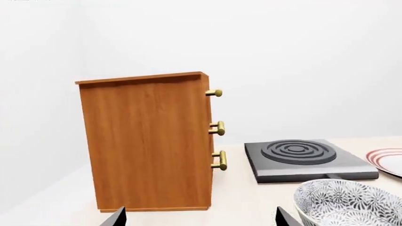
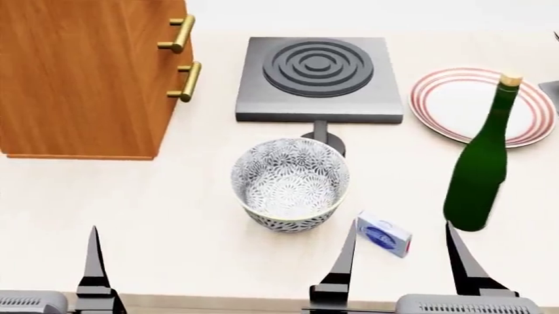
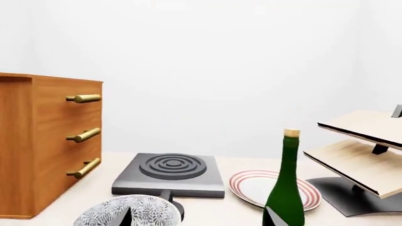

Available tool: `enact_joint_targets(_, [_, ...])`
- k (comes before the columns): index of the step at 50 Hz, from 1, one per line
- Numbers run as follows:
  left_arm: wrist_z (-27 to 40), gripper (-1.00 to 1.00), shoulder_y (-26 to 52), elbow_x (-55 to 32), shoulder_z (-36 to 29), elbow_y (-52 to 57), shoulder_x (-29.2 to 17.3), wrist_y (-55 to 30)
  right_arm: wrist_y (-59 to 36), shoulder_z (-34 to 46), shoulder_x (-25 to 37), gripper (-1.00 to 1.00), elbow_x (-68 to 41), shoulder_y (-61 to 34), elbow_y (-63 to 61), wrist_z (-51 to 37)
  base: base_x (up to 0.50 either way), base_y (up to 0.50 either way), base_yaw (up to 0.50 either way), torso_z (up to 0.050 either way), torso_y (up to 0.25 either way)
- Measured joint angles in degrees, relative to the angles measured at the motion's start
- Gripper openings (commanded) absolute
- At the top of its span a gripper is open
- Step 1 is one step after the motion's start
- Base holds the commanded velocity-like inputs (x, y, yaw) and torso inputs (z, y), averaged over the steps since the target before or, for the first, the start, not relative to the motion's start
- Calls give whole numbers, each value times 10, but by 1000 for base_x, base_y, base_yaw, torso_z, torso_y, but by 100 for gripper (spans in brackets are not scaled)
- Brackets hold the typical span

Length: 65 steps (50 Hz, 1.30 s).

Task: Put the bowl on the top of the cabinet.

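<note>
Just ahead of the right gripper [image 2: 397,258], between its left finger and the left gripper [image 2: 94,268] but much nearer the right: bowl [image 2: 291,184], upright on the table [image 2: 157,209], untouched. Right fingers spread wide, nothing between them. Left gripper showing only one dark finger in the head view, two tips set well apart in its own wrist view, nothing held. Beyond the left gripper and well clear of it: cabinet [image 2: 83,78], brass handles [image 2: 182,62] facing toward the hotplate [image 2: 319,78]. Straight past the bowl, hotplate handle nearly touching the rim. Right beside the right gripper's left finger, small blue-and-white box [image 2: 384,234]. Just beyond its right finger, green bottle [image 2: 480,167], upright. Further back, striped plate [image 2: 459,104]; pale wooden rack [image 3: 364,146] off to the far right.
</note>
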<state>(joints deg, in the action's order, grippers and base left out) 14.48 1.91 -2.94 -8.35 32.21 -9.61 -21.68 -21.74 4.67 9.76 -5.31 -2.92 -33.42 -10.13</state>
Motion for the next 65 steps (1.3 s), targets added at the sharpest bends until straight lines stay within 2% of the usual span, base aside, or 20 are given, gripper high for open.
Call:
enact_joint_targets(7, [3,100,-1,-4,-1,1,-2,1,-1,1,3,100,-2,-1,0,-4,0,100,0,0,0])
enact_joint_targets(24, [10,100,-1,-10,-5,1,-7,3,-2,7,8,100,-6,-2,2,-11,0,470,0,0,0])
enact_joint_targets(37, [16,100,-2,-13,-8,2,-12,4,-2,11,13,100,-11,-2,1,-18,0,114,0,0,0])
enact_joint_targets(53, [24,100,-2,-18,-13,6,-18,2,-2,18,22,100,-18,-2,-1,-29,0,500,0,0,0])
enact_joint_targets(65, [31,100,-1,-22,-16,6,-24,3,1,22,27,100,-26,-2,-1,-35,0,60,0,0,0])
